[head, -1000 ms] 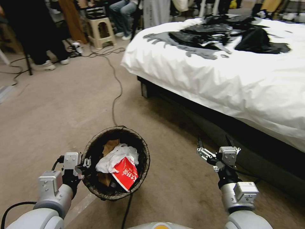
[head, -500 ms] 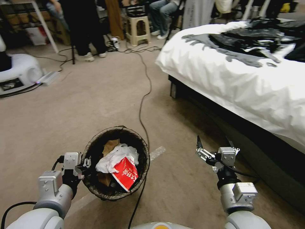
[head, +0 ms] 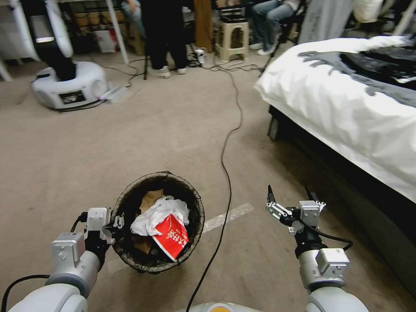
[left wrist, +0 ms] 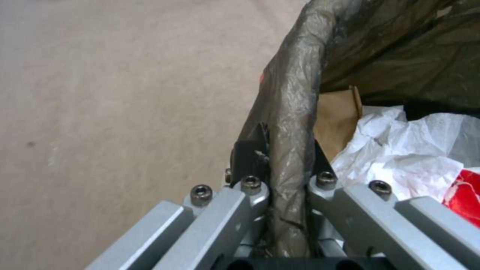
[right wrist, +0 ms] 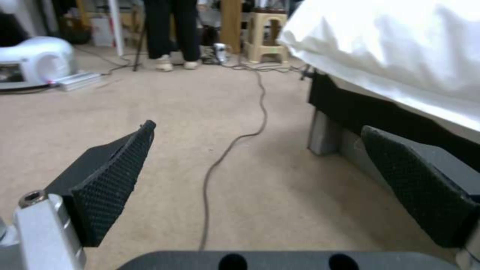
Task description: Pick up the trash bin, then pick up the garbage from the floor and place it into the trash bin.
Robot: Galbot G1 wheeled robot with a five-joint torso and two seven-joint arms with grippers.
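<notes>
Change: the head view has been swung left; the trash bin (head: 158, 222) and both arms are unmoved relative to the robot.
Left gripper (left wrist: 280, 159): fingers are closed on the bin's bag-covered rim.
Trash bin: held just ahead of the robot; white tissue (head: 157, 215), a red carton (head: 172, 236) and brown paper (head: 150, 199) are seen inside.
Right gripper (head: 289, 196): held right of the bin, fingers spread wide, nothing gripped.
Cable (head: 224, 164): laid across the floor beyond the bin.
Bed (head: 346, 108): far right of the bin.

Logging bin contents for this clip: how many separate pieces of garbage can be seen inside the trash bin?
3 inside the trash bin: crumpled white tissue, red carton lying partly over it, brown paper scrap behind. More may be hidden underneath.
</notes>
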